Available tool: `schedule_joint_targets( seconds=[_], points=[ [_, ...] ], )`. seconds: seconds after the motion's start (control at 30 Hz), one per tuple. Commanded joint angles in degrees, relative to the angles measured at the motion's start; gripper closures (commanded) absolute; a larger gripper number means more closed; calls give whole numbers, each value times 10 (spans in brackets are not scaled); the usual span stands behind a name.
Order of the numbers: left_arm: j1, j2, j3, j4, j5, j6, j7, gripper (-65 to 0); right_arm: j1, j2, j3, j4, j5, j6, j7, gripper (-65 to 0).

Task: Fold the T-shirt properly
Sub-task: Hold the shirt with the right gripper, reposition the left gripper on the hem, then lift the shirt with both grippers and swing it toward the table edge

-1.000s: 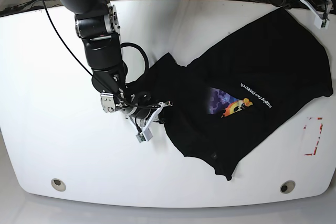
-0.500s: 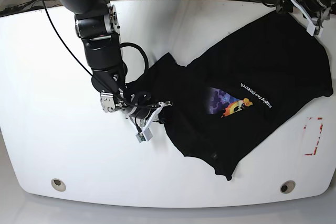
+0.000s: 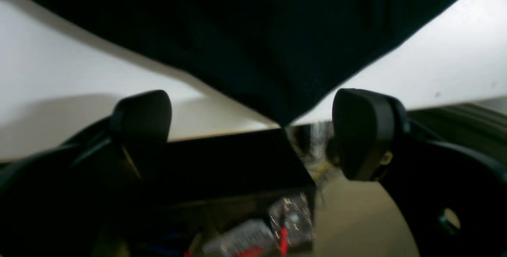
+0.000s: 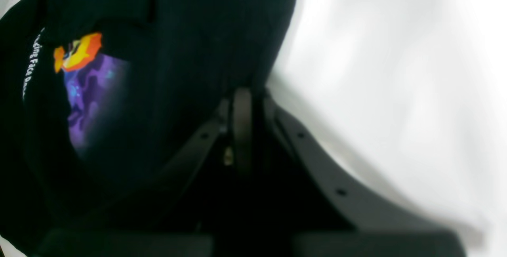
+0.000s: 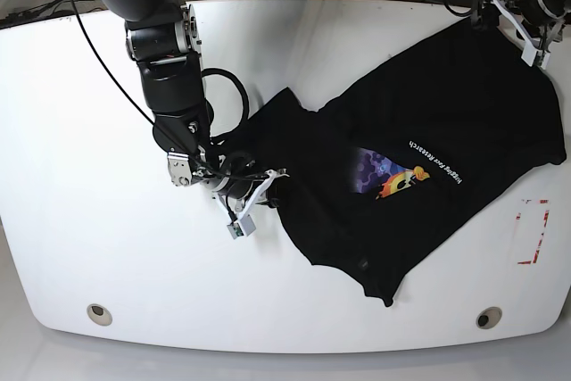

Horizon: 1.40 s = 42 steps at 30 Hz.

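**Right arm tugs the shirt edge while the left gripper arrives at the far corner**

Going left to right in the base view: the right gripper (image 5: 254,192), pressed together and pinching the left edge of the T-shirt (image 5: 419,122), has shifted slightly toward 10 o'clock since a second ago, a small pull that I judge is meant to flatten that bunched edge. The shirt lies rumpled and diagonal on the white table (image 5: 80,113), graphic (image 5: 393,176) up near centre, so folding has barely begun. At 1 o'clock the left gripper (image 5: 513,8), jaws spread wide and holding nothing, has moved in over the shirt's far corner, which hangs at the table edge. Around it: two round holes (image 5: 100,313) at 7 and 5 o'clock, a red-marked patch (image 5: 533,231) at 4 o'clock. Nothing blocks either arm; the creases are the obstacle.
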Motion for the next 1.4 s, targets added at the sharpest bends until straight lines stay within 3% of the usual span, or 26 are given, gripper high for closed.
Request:
schedule_joint_targets(
  seconds=[0.0,0.33,0.43,0.67,0.83,0.93,1.1,1.37],
  points=[
    [-5,-9,5,-9,-4,-1,-1,-611,5,5,-2,0,-26,-11,-29,0],
    [-32,-5,28,-29,-4,-1,-2,-611,5,5,-2,0,-26,-11,-29,0],
    [-41,-5,45,-45,-4,-1,-2,-585,5,5,-2,0,-26,-11,-29,0],
    [-65,-7,87,-101,-4,-1,-2,-383,6,5,-2,0,-25,-10,-29,0],
    [-69,-8,95,-106,-3,-1,-2,-131,6,5,-2,2,-22,-9,-29,0],
    [-70,-9,94,-99,-3,-1,-2,-24,3,7,0,29,-21,-9,-30,0],
    [-70,-22,58,-43,37,-1,-1,-21,-36,22,1,135,-20,-12,-61,0],
    [-85,-23,31,83,169,-1,0,-21,-117,54,9,382,-21,-13,-162,0]
  ],
)
